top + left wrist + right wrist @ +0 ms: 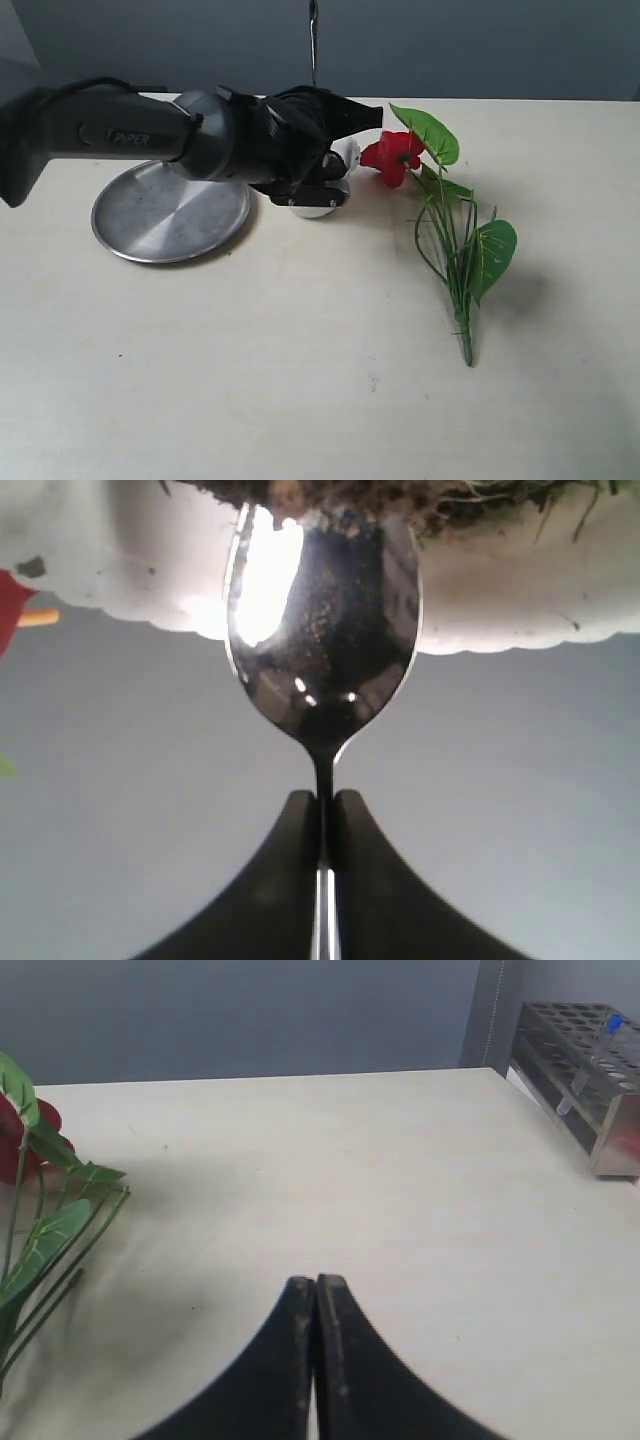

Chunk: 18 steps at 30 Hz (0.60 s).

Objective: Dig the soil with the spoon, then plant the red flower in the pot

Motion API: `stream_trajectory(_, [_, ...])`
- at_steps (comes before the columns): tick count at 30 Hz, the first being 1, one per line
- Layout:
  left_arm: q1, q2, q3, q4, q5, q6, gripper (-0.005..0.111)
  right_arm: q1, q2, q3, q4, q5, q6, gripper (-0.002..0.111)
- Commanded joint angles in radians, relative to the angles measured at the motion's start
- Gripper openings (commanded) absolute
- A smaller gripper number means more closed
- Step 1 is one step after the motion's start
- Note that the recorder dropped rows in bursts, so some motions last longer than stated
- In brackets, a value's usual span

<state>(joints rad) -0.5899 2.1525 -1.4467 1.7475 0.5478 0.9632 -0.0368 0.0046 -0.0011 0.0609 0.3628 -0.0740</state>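
spoon (325, 660) handle clamped by left gripper (322, 800) | bowl pointed down, tip at soil (450, 505) over pot (520, 590) rim | right gripper (316, 1284) fingers together, nothing held

A: Status of the left gripper (322, 805)?
B: Jaws clamped on the spoon (325, 650) handle, just behind the bowl.
A: Bowl position?
B: Across the scalloped rim of the white pot (520, 600), tip at the dark soil (400, 500). A sliver of the red flower (8, 605) shows at the frame edge.
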Motion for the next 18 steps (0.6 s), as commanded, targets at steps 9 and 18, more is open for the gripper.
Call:
stream_trajectory(9, [0.030,-0.012,-0.057,-0.003,-0.057,0.013,0.000,0.002,-0.005,0.001,-0.001,-0.002,-0.001,0.000])
stream_trajectory(18, [0.059,-0.012,-0.057,-0.003,-0.068,0.015,0.000,0.002,-0.005,0.001,-0.001,-0.002,-0.001,0.000])
